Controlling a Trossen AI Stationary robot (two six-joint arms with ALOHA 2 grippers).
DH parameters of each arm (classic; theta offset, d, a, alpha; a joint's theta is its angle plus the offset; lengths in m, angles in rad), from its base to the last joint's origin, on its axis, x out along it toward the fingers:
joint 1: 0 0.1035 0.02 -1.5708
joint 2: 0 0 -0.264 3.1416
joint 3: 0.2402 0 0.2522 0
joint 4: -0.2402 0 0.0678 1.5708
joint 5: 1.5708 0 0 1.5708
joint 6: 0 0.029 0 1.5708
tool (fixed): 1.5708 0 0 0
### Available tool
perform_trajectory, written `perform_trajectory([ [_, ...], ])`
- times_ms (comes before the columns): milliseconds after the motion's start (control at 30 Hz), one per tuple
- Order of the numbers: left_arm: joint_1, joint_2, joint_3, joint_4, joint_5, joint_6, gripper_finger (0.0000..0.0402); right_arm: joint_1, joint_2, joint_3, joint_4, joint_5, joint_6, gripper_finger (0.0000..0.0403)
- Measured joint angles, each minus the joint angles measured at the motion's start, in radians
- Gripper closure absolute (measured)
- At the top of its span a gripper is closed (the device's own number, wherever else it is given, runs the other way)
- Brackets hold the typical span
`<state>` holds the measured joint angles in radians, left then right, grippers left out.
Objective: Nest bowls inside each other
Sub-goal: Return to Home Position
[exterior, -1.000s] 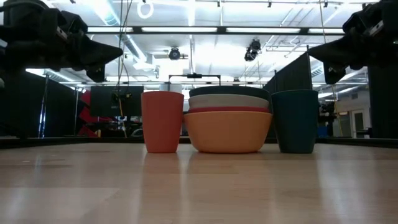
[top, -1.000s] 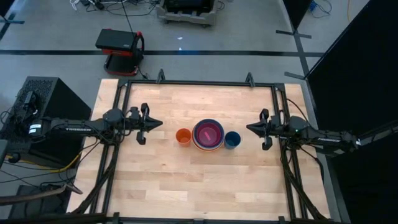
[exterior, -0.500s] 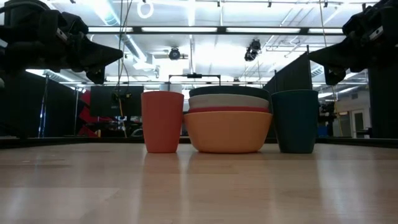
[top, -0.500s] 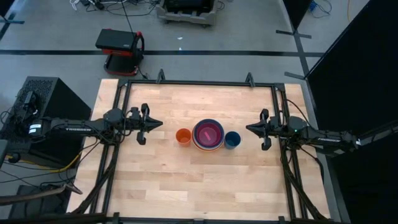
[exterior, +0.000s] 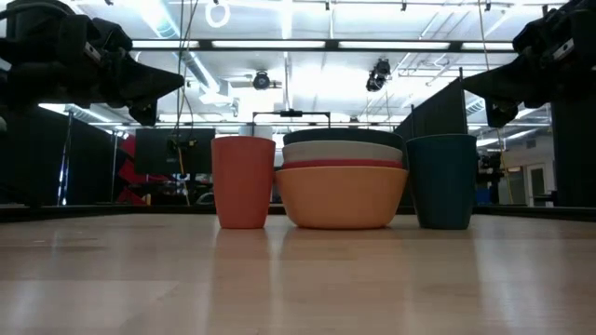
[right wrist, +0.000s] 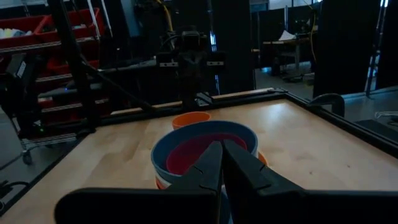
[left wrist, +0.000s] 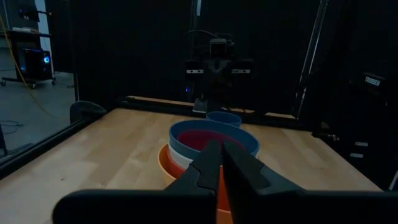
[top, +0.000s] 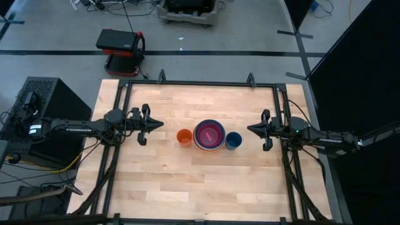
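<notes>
Pink shows inside the stacked bowls (top: 209,135) at mid-table, with an orange cup (top: 184,137) and a blue cup (top: 234,140) just beside them. The left gripper (top: 160,125) and right gripper (top: 250,129) hover well apart on either side, jaws pinched together and empty. The table (top: 187,181) spreads wide to every edge.

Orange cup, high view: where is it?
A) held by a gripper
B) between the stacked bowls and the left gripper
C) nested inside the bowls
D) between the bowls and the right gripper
B: the orange cup sits just beside the stacked bowls, toward the left gripper.
</notes>
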<state>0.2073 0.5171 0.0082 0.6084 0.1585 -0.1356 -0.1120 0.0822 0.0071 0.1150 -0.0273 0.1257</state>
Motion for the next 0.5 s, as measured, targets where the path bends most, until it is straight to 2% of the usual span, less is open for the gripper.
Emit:
perform_trajectory([
  [500,0.000,0.000,0.000,0.000,0.000,0.000,0.0399,0.000,0.000,-0.001,0.000,0.000,0.000,0.0403],
])
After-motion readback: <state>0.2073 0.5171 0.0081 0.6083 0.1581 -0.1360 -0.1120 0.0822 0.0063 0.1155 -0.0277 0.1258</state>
